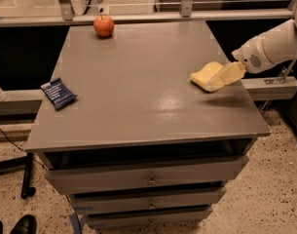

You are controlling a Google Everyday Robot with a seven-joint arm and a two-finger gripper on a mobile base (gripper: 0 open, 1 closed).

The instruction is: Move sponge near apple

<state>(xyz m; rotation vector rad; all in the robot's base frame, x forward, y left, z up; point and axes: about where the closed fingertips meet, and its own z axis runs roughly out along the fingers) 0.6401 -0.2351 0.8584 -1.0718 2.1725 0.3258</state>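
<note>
The sponge point(204, 74) is a pale yellow foam pad lying near the right edge of the grey cabinet top point(143, 82). My gripper point(222, 79) comes in from the right on a white arm, and its pale yellow fingers point(230, 75) lie over the sponge's right side. The apple point(103, 26) is small and red-orange and sits at the far left back corner of the top, well away from the sponge and the gripper.
A dark blue packet point(58, 93) lies near the left edge of the top. The cabinet has drawers point(148, 177) below its front edge. A rail with a glass panel point(138, 16) runs behind the top. A shoe point(24, 224) is on the floor at lower left.
</note>
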